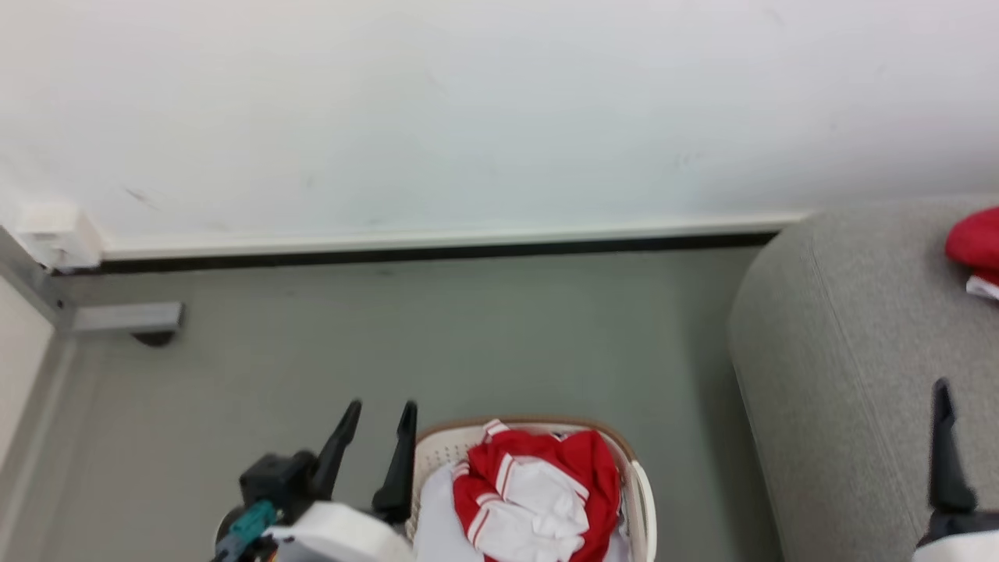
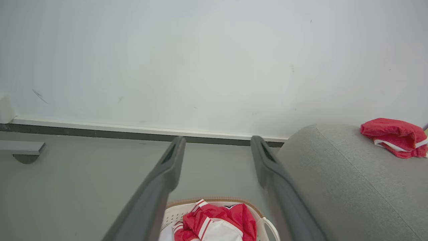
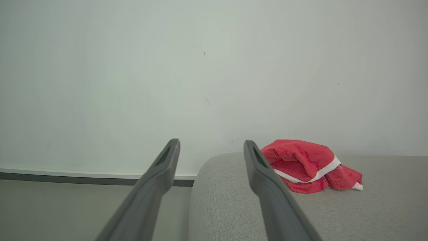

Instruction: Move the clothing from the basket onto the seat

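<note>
1. Dark fingers of the left end effector (image 1: 381, 407) stand spread wide just beside the basket (image 1: 441, 453), with nothing between them. The right end effector (image 3: 211, 144) is likewise fully spread and empty, poised over the seat (image 3: 234, 201).
2. The clothing (image 1: 538, 488), red with white striped trim, lies crumpled in the basket on top of a pale white cloth (image 1: 437, 519). Another red piece (image 3: 297, 160) rests on the seat, well apart from the basket.
3. The clothing looks soft, light and limp. It would likely sag and trail when lifted, but it is not fragile. A raised red fold near the top of the heap seems the best place to pinch, clear of the white cloth.
4. Bunched as it is, the clothing shows no clear long axis. A striped edge (image 1: 493, 429) points toward the basket's far rim.
</note>
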Tool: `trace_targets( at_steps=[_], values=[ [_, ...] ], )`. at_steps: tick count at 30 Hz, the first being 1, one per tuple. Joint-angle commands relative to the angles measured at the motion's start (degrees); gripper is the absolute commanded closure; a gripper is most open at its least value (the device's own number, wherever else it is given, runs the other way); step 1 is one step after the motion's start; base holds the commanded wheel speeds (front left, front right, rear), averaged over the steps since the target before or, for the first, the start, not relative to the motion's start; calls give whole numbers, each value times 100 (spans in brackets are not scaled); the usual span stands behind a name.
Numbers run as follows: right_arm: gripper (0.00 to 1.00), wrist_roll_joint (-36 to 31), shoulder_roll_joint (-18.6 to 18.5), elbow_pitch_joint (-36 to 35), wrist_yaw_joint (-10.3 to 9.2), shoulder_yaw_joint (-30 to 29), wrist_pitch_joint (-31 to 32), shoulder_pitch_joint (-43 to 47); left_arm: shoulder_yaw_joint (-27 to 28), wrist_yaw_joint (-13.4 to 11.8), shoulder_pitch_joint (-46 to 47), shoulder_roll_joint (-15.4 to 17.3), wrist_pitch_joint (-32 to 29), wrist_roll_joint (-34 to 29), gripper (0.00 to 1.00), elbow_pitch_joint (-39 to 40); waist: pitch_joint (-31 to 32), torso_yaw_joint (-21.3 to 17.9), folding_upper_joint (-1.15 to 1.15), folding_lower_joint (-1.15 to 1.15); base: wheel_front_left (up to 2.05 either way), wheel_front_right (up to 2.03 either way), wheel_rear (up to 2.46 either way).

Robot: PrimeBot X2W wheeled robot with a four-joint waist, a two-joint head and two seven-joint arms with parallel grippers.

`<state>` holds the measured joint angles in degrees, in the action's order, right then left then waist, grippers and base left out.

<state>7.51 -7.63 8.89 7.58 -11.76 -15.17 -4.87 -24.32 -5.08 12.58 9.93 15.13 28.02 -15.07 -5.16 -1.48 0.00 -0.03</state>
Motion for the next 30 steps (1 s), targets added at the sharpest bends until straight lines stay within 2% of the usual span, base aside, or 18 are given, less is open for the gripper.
trace_targets(
  at_steps=[1,9,16,30],
  values=[
    [0,-69,54,-60,-16,104,4,275,150,28,-245,-11,2,-174,0,-53,472,317,0,3,0,0,0],
    [0,-113,341,54,-16,531,3,986,886,171,-992,-256,2,-652,0,-20,780,466,0,3,0,0,0],
    [0,-82,436,365,-16,826,3,1084,1410,387,-1440,-444,3,-1038,0,63,896,414,0,3,0,0,0],
    [0,-87,475,513,-16,771,3,861,1705,745,-1322,-650,3,-1431,0,-33,844,405,0,3,0,0,0]
  ],
)
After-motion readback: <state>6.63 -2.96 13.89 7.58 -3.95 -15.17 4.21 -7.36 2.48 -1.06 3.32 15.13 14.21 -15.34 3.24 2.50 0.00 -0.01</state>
